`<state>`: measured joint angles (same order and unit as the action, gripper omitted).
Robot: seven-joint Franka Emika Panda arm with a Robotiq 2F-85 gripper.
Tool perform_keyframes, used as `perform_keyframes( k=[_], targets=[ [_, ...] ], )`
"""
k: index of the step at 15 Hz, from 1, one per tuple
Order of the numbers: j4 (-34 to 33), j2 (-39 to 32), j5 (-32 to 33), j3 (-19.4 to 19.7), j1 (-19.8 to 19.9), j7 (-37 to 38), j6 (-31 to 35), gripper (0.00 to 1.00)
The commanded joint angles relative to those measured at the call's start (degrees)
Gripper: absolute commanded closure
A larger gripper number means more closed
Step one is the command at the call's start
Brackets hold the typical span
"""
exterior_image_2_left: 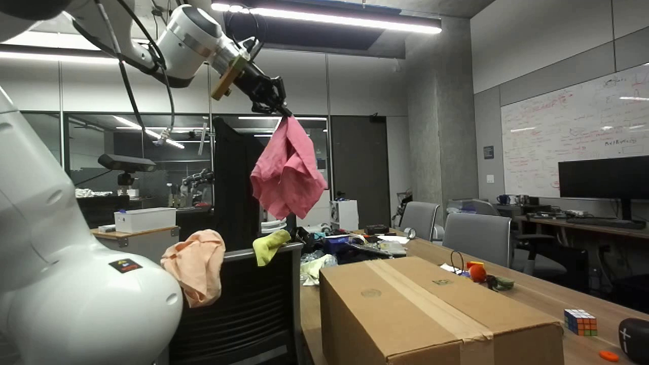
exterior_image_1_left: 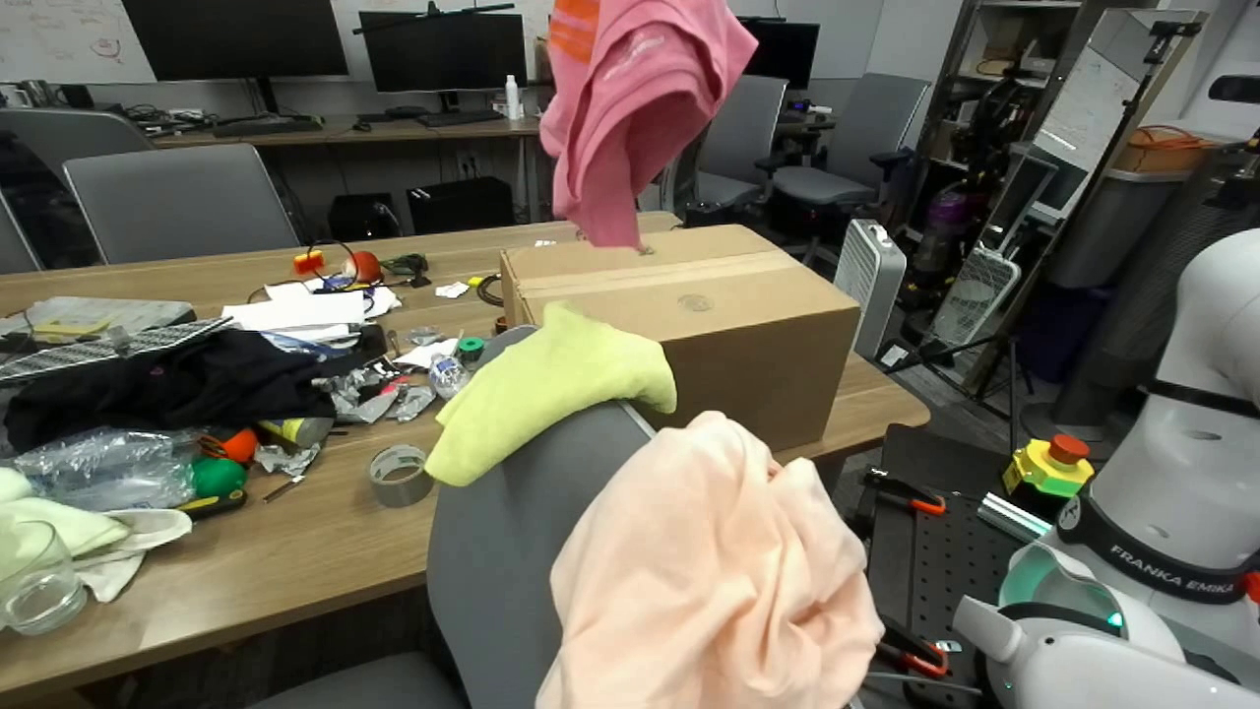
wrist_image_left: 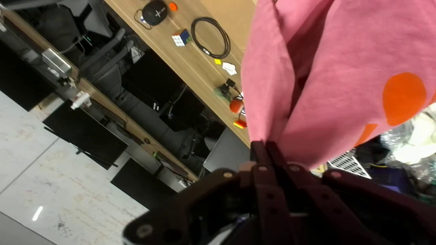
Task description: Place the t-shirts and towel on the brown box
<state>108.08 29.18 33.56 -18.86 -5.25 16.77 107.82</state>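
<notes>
I held the pink cloth [exterior_image_2_left: 289, 175] aloft
My hand [exterior_image_2_left: 285, 112] pinched its top; peach cloth [exterior_image_1_left: 714, 576] and lime cloth [exterior_image_1_left: 556, 394] draped the chair [exterior_image_1_left: 497, 561] beside the brown box [exterior_image_1_left: 738, 384].

FRANKA EMIKA stands in white capitals on the black band [exterior_image_1_left: 1166, 575] around the lower part of the white robot arm [exterior_image_1_left: 1147, 483]. The black speaker [exterior_image_2_left: 637, 342] bears a plus sign [exterior_image_2_left: 624, 333], clear in an exterior view and in the wrist view. The handwriting [exterior_image_2_left: 536, 115] on the whiteboard [exterior_image_2_left: 578, 121], the arm's dark label [exterior_image_2_left: 125, 265] and the round mark [exterior_image_2_left: 371, 292] on the brown box [exterior_image_2_left: 405, 324] cannot be read.
</notes>
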Motion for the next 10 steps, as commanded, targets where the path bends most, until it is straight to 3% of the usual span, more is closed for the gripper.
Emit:
perform_keyframes(
  k=[1,5,10],
  targets=[
    [-3.49,-0.04,0.58,4.22,3.37,-1.53,-2.65,0.99],
    [-4.86,-1.85,1.08,8.49,7.47,-0.58,-2.86,0.99],
    [-9.23,-7.76,2.26,10.28,11.54,0.39,-5.71,0.99]
  ],
)
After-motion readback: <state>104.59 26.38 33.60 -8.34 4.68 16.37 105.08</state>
